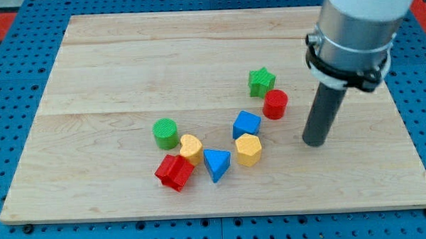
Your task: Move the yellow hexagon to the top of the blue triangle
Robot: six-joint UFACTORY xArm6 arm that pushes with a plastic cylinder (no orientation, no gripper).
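Note:
The yellow hexagon [248, 149] lies on the wooden board, just to the right of the blue triangle [217, 164] and a little higher in the view, with a small gap between them. A blue cube [246, 124] touches the hexagon's upper side. My tip [315, 141] rests on the board to the right of the yellow hexagon, well apart from it, at about the same height in the view.
A red cylinder [275, 104] and a green star [262, 81] sit above the blue cube. Left of the triangle are a yellow block [190, 148], a red block [174, 172] and a green cylinder [166, 133]. The board's bottom edge [216, 213] is near.

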